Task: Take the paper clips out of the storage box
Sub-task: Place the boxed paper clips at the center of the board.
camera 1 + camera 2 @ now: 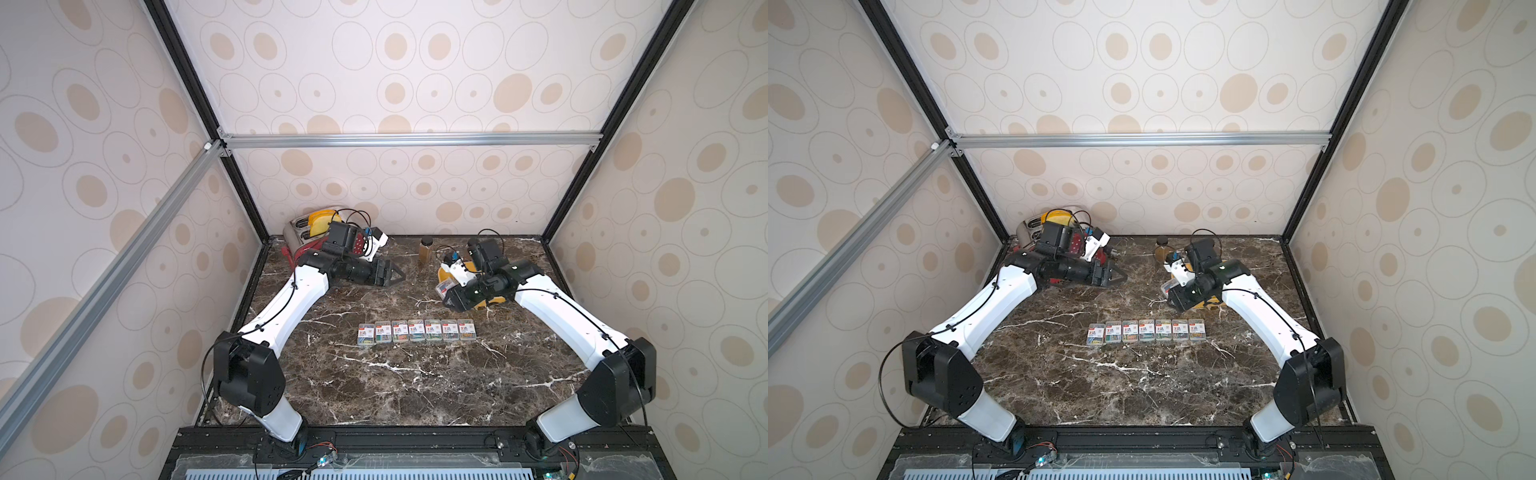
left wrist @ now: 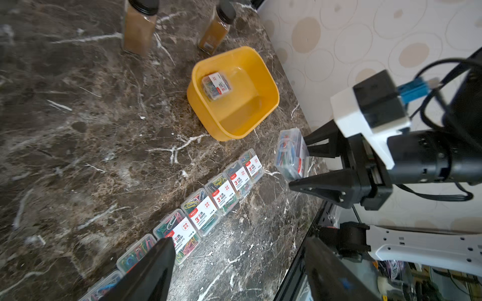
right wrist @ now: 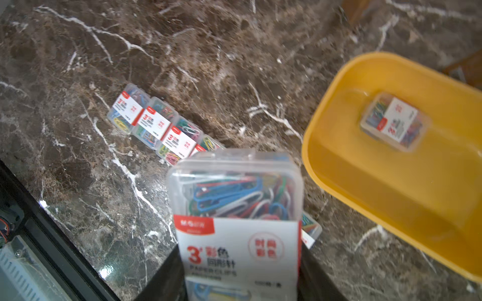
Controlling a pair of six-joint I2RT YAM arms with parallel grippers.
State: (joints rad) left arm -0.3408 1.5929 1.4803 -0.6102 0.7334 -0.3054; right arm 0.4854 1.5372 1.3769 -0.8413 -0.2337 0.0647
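Where the right hand (image 2: 300,163) hangs just beside the storage box (image 2: 234,122), its fingers are pressed onto the two long edges of one clip case (image 3: 234,208), holding it clear of the surface (image 1: 374,386). That case sits between the fingers and sticks out beyond their tips. Its long axis carries on the line of the hand, with the labelled end toward the palm and the clear end full of clips pointing away. Its broad labelled face is turned toward the wrist camera.

Another case (image 2: 216,84) lies flat, label up, on the floor of the storage box, apart from both hands and slightly askew to the walls.

A row of seven cases (image 1: 415,331) lies flat on the surface nearer the robot's base, packed side by side. Each case's long axis crosses the line of the row and points toward the back wall.

The left hand (image 1: 397,274) hangs well apart from the row, near the toaster (image 1: 299,232), its fingers spread wide with nothing between them.
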